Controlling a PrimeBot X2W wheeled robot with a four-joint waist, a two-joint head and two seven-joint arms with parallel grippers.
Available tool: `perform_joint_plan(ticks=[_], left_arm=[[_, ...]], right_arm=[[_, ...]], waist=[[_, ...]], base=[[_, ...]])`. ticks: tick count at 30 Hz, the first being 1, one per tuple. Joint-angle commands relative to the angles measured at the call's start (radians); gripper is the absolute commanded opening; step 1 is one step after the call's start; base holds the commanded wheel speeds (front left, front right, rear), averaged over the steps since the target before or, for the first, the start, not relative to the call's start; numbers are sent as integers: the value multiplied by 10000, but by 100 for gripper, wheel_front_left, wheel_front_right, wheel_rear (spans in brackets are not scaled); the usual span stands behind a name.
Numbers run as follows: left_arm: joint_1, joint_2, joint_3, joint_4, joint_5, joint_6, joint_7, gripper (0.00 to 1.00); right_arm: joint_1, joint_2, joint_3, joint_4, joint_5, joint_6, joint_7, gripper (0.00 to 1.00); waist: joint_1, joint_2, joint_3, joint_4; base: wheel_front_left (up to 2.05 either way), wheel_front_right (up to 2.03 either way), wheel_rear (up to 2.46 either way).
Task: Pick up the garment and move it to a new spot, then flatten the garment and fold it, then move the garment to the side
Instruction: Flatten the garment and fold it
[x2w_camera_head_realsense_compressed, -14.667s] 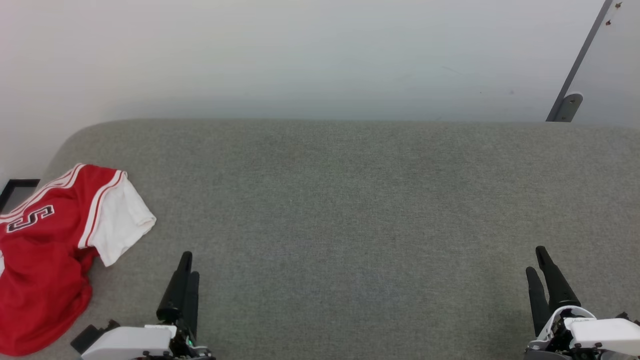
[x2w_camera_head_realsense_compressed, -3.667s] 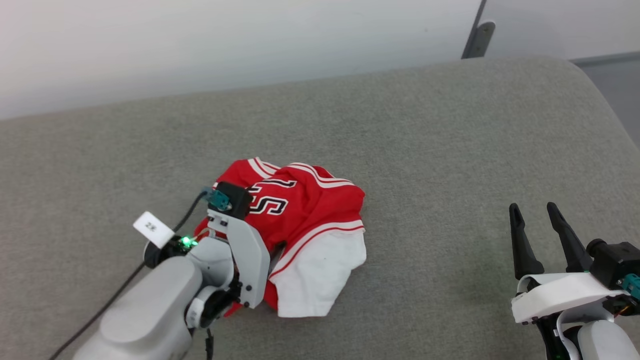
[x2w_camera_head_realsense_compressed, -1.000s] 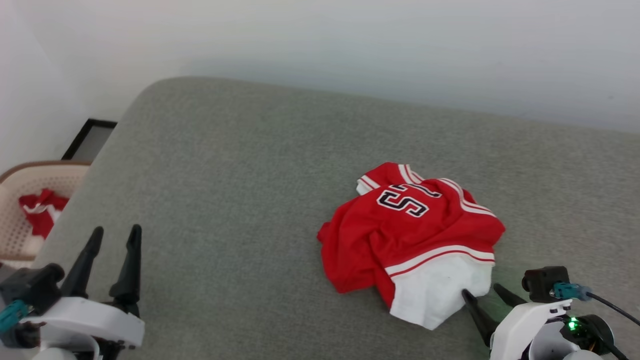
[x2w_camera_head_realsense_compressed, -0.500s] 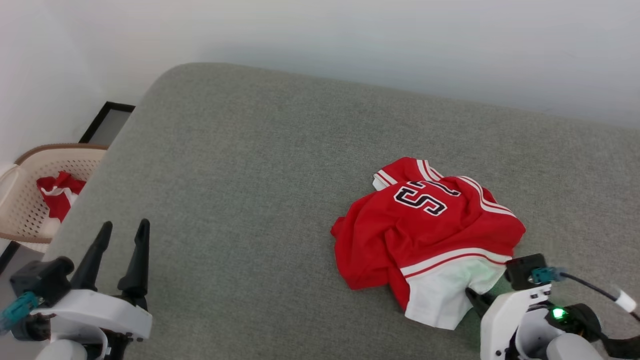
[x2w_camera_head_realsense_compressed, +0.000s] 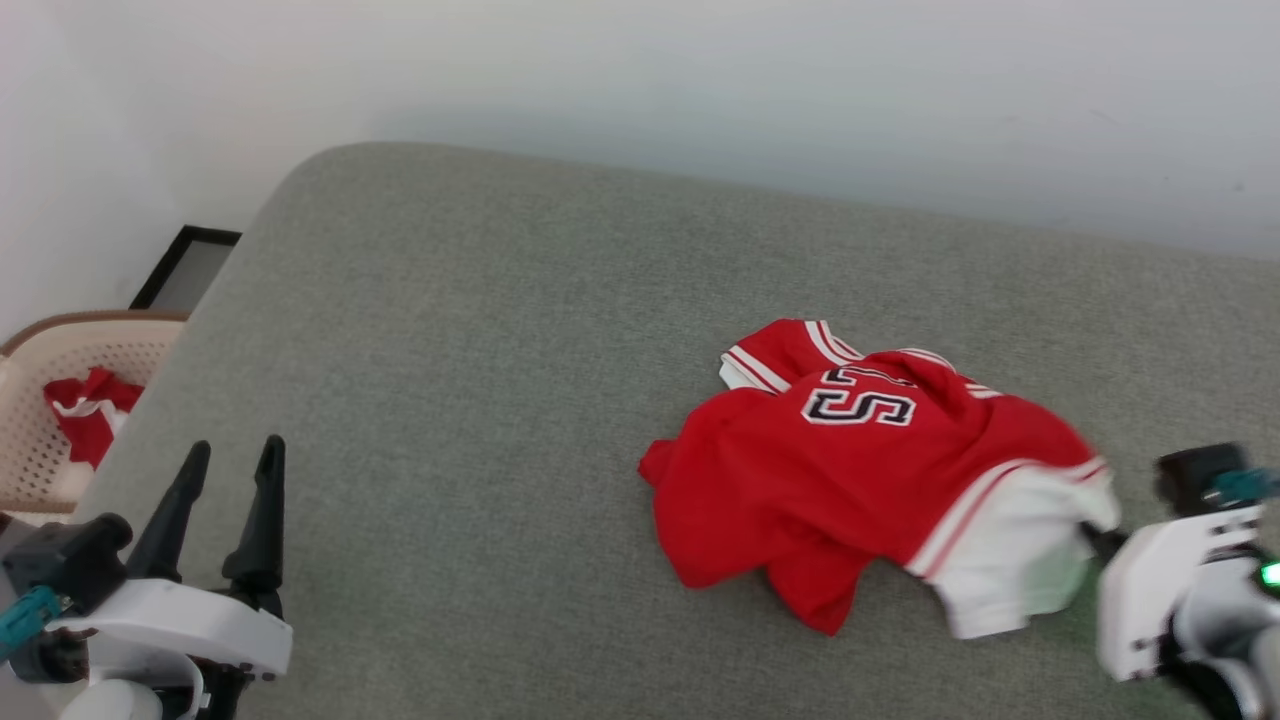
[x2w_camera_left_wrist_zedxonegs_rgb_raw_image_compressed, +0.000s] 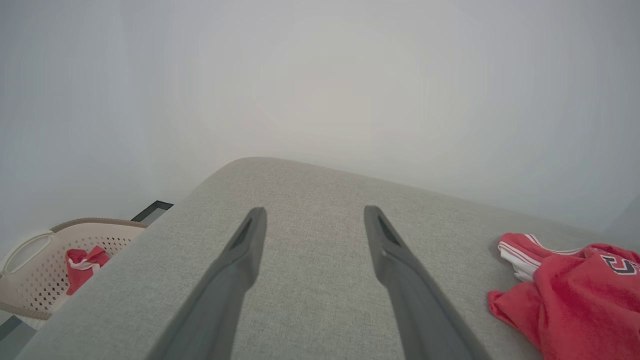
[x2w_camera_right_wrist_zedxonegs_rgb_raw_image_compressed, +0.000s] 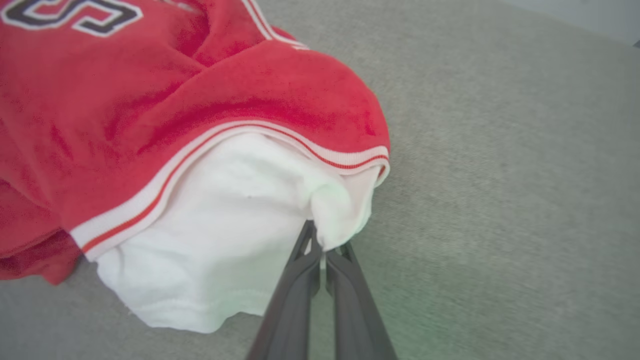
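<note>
Red garment (x2w_camera_head_realsense_compressed: 850, 480) lies crumpled right of centre on grey cushion (x2w_camera_head_realsense_compressed: 480, 330). Right gripper (x2w_camera_right_wrist_zedxonegs_rgb_raw_image_compressed: 320, 242) is clamped on its white sleeve (x2w_camera_right_wrist_zedxonegs_rgb_raw_image_compressed: 225, 225); left gripper (x2w_camera_head_realsense_compressed: 228, 460) is spread open, idle near-left. Likely the flatten step; next needs a rightward pull to spread the cloth.

- Left gripper (x2w_camera_head_realsense_compressed: 236, 445): two long, tapered black fingers, matte, a shallow slot inside each tip.
- Left shell (x2w_camera_head_realsense_compressed: 170, 625): smooth, curved white plastic at the fingers' base.
- Left block (x2w_camera_head_realsense_compressed: 65, 560): black, left of that shell; teal left plug (x2w_camera_head_realsense_compressed: 22, 617) beneath.
- Right gripper (x2w_camera_right_wrist_zedxonegs_rgb_raw_image_compressed: 322, 250): same slim dark fingers, slotted near the tips.
- Right shell (x2w_camera_head_realsense_compressed: 1165, 580): white; black right block (x2w_camera_head_realsense_compressed: 1195, 468) and teal right plug (x2w_camera_head_realsense_compressed: 1245, 485) above it, green light (x2w_camera_head_realsense_compressed: 1272, 574) on its right.
</note>
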Motion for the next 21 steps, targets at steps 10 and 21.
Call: perform_joint_plan(ticks=[10,21], left_arm=[[-258,-227,-89,155,252,-191,-4,100],[-720,-284,-409,548,364,-395,-4,100]], right_arm=[[-727,-1527,-1309,503,-202,-18,702,0],[-1436,-1791,-1556,3472,-442,-18,428,0]], waist=[[0,0,67,-61],[0,0,112,216]], base=[[0,0,0],[0,0,0]])
